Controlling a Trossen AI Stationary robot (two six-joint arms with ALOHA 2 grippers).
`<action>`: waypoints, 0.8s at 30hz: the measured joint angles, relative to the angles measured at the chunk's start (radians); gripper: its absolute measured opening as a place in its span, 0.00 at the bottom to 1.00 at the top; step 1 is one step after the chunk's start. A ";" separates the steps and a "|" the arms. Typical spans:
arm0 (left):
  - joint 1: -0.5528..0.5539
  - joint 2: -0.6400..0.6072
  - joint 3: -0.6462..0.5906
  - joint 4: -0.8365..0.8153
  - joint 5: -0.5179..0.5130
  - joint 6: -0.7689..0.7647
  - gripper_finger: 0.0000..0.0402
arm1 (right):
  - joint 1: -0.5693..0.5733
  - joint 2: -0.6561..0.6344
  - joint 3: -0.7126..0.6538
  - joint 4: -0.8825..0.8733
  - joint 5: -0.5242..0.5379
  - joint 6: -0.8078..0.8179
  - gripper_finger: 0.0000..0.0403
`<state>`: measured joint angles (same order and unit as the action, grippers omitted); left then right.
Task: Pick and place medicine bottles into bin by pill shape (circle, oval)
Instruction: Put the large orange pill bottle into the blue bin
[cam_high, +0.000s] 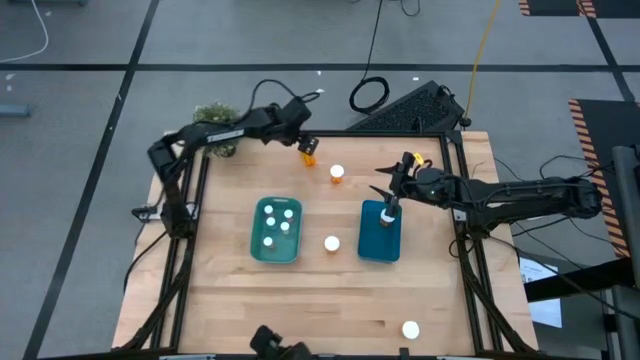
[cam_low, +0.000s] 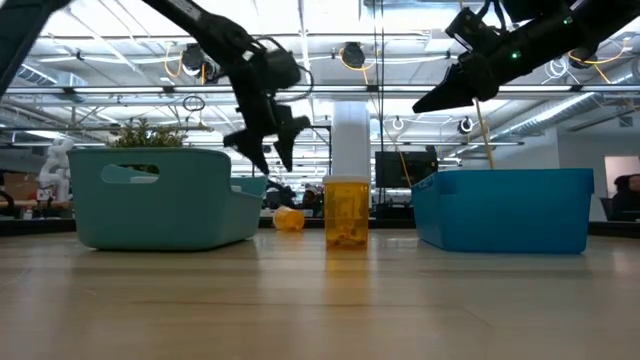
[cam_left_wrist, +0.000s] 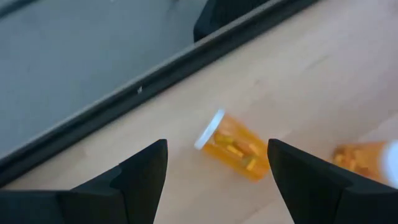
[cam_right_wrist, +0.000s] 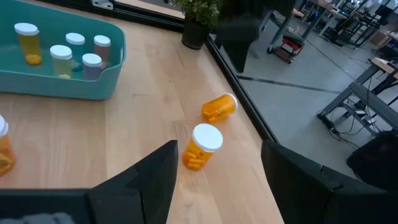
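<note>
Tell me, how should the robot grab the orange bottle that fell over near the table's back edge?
Probably across the round orange body of the fallen bottle, coming down from above. It lies on its side, and the open left gripper is still above it.

bottles: 10 in all | in light bin (cam_high: 256, 240): 5 bottles (cam_high: 277, 223) | in dark bin (cam_high: 368, 243): 1 bottle (cam_high: 389, 215) | loose on table (cam_high: 230, 310): 4, one on its side at 12 o'clock (cam_high: 308, 157), one beside it (cam_high: 337, 173), one at centre (cam_high: 332, 243), one at 5 o'clock (cam_high: 410, 328) | bins: 2 | arms: 2 | plant (cam_high: 214, 115): 1
</note>
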<state>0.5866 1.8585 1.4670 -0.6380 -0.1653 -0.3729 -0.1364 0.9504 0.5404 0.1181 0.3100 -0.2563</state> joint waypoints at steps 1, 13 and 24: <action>0.001 0.029 0.025 -0.020 0.001 -0.001 0.69 | 0.000 0.000 0.000 -0.001 0.000 -0.007 0.56; -0.021 0.206 0.143 -0.079 0.000 -0.161 0.69 | 0.000 0.000 0.000 -0.029 0.001 -0.021 0.56; -0.082 0.212 0.143 -0.083 -0.161 -0.229 0.73 | 0.000 0.000 0.000 -0.029 0.000 -0.018 0.56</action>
<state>0.5043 2.0701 1.6100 -0.7206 -0.3259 -0.6017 -0.1360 0.9504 0.5404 0.0890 0.3101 -0.2745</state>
